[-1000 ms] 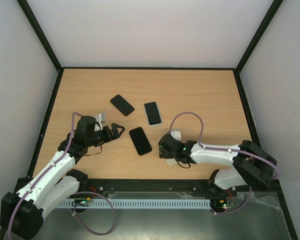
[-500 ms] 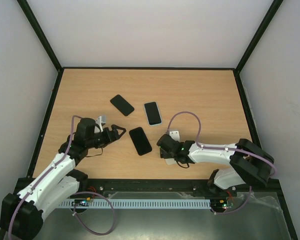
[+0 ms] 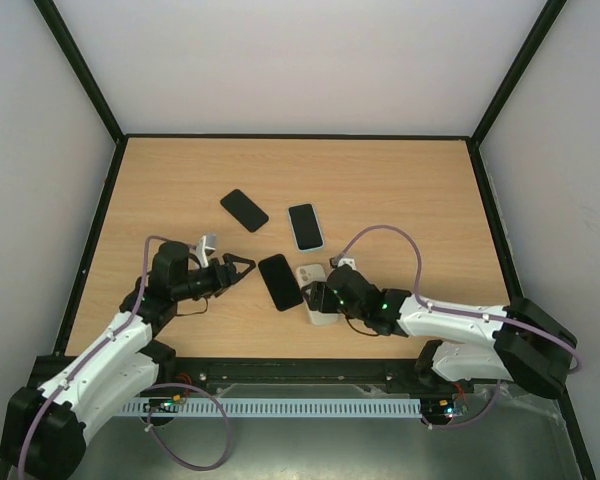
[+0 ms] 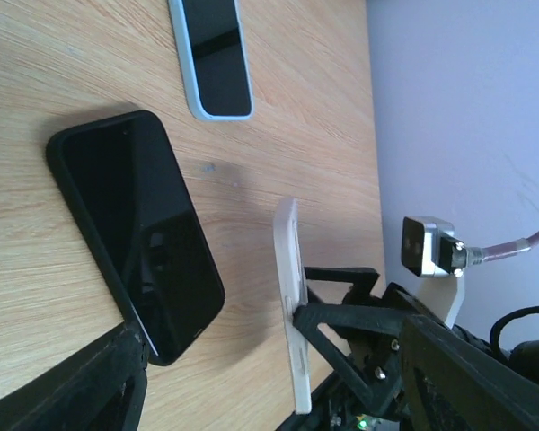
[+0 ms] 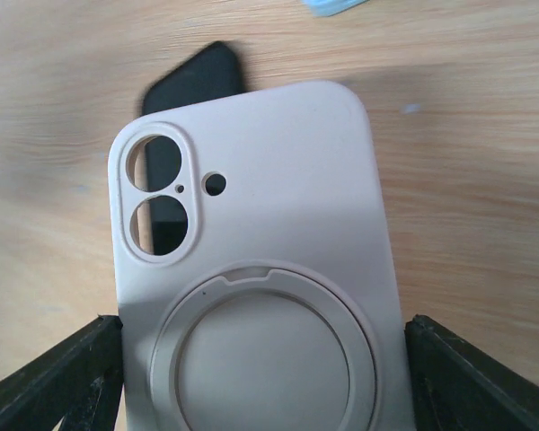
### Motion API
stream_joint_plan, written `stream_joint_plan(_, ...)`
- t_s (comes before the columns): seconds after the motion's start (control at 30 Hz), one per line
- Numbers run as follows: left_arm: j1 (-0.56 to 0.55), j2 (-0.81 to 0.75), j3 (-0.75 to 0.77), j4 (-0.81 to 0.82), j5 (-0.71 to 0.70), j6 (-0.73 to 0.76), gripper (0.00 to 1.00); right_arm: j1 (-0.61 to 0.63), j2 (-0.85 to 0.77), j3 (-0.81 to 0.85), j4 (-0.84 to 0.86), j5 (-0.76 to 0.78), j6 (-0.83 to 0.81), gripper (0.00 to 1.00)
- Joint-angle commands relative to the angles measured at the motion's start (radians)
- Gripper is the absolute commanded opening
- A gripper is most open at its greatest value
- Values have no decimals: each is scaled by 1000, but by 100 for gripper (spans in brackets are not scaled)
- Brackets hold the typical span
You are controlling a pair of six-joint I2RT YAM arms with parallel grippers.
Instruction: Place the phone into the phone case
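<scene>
My right gripper [image 3: 328, 300] is shut on the phone case [image 3: 314, 291], a pale beige shell with camera holes and a round ring on its back. Its fingers press the case's two long sides [image 5: 251, 269]. In the left wrist view the phone case [image 4: 292, 305] shows edge-on, lifted off the wood. A black phone [image 3: 280, 282] lies flat just left of the case, and part of that black phone [image 5: 198, 81] shows behind it. My left gripper [image 3: 242, 266] stands open just left of the phone [image 4: 135, 233], nothing between its fingers.
A second black phone [image 3: 244, 210] lies farther back on the left. A phone in a light blue-white case [image 3: 305, 226] lies behind the middle, also at the top of the left wrist view [image 4: 211, 54]. Black frame rails border the wooden table [image 3: 410, 190].
My right gripper has moved left toward the black phone, and the phone case now shows in its jaws. The left gripper has shifted slightly right toward the phone, jaws a little narrower.
</scene>
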Motion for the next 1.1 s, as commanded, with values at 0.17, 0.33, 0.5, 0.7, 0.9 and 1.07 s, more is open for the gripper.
stream_joint_plan(0.17, -7, -35, -67, 222, 95, -120, 67, 3, -56, -125, 573, -265, 172, 64)
stream_joint_plan(0.33, -17, -23, -130, 398, 136, -196, 59, 10, -5, -145, 773, -350, 244, 64)
stream_joint_plan(0.5, -38, -10, -151, 482, 144, -237, 56, 40, 70, -116, 833, -367, 267, 64)
stream_joint_plan(0.7, -44, -16, -172, 552, 167, -293, 54, 51, 129, -105, 895, -385, 290, 64)
stream_joint_plan(0.9, -45, -15, -162, 549, 176, -296, 39, 55, 167, -89, 931, -403, 305, 64)
stream_joint_plan(1.07, -45, -18, -159, 551, 161, -295, 27, 58, 192, -91, 977, -412, 321, 64)
